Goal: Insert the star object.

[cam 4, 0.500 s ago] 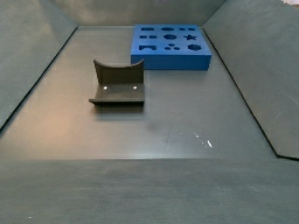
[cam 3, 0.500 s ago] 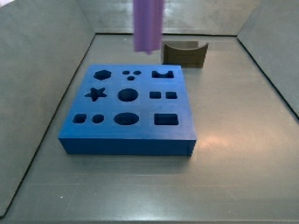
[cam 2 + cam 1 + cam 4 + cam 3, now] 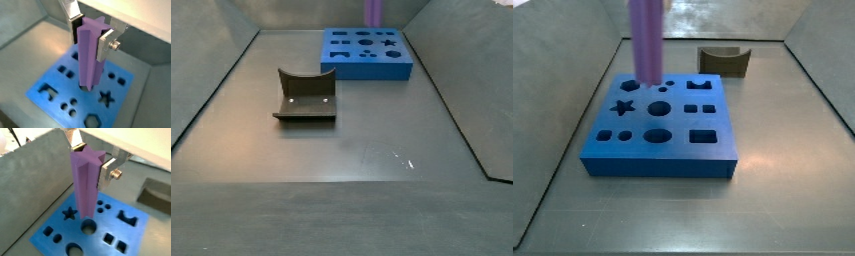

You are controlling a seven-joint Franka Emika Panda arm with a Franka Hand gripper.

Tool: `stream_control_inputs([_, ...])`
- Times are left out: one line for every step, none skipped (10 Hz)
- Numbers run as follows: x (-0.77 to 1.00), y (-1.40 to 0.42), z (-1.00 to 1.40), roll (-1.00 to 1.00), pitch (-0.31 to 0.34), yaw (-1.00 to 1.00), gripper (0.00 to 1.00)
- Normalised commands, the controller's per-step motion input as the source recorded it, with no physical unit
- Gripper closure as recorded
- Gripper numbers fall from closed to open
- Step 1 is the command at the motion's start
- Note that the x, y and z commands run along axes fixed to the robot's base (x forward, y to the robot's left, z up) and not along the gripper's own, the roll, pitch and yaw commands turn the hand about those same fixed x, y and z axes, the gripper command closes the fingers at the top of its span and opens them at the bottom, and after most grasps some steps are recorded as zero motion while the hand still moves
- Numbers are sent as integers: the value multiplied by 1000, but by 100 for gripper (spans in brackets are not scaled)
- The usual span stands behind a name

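The star object (image 3: 85,183) is a tall purple peg with a star-shaped end. My gripper (image 3: 90,158) is shut on its upper part, one silver finger (image 3: 107,172) on each side, as both wrist views show (image 3: 90,35). The peg hangs upright over the far part of the blue block (image 3: 680,120), its lower end near the small holes. The star-shaped hole (image 3: 624,106) lies beside the peg and is open (image 3: 105,97). In both side views only the peg (image 3: 647,40) (image 3: 374,12) shows; the gripper is above the frame.
The blue block (image 3: 368,72) has several holes of other shapes. A dark brown arch-shaped block (image 3: 724,62) lies on the floor beyond it (image 3: 305,95). Grey walls close in the floor on both sides.
The peg has moved from above the block's far edge to over the block and lower. Its end now shows at the top of a side view.
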Motion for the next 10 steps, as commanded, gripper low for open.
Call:
stream_control_inputs([-697, 0, -403, -50, 21, -94, 100])
stream_control_inputs([-569, 0, -417, -89, 3, -80, 100])
stream_control_inputs([-531, 0, -320, -133, 0, 0, 100])
stream_control_inputs([-577, 0, -314, -167, 0, 0, 100])
stream_control_inputs([-363, 0, -234, -279, 0, 0, 100])
stream_control_inputs([-240, -17, -174, -227, 0, 0, 100])
stream_control_inputs([-34, -69, -140, -241, 0, 0, 100])
stream_control_inputs([197, -20, -203, -127, 0, 0, 100])
stream_control_inputs([297, 0, -223, -59, 16, 0, 100])
stream_control_inputs([363, 0, -266, 0, 43, -23, 100])
